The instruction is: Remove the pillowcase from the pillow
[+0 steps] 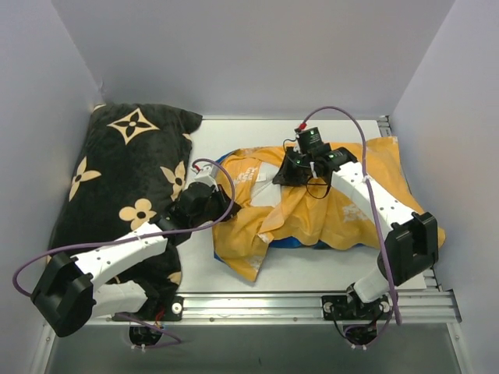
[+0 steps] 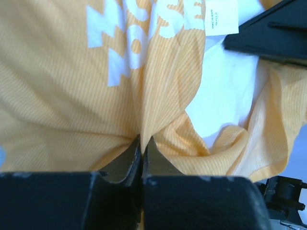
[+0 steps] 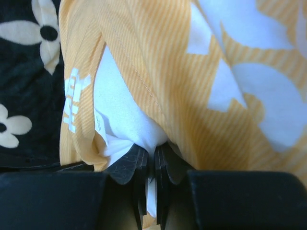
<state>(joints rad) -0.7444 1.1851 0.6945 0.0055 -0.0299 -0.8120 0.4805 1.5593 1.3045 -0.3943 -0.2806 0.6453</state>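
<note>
The top view looks steeply down from the near side, far enough off to take in the whole pale table [image 1: 312, 269]. Both wrist views sit very close over the thin orange-yellow fabric pillowcase [image 2: 57, 105], with the left gripper [image 2: 142, 141] and right gripper [image 3: 154, 151] at bottom centre. They share the patch of plump white pillow [image 3: 120, 115] that lies mid-frame from above.

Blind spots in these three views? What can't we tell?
- Top external: fingertips of left gripper and right gripper hidden under their own wrists.
- All views: pillow mostly covered by pillowcase; how much remains inside is unknown.
- Left wrist: label print too small; white lettering cut off by top edge.
- Right wrist: black pillow cut off by left edge.
</note>
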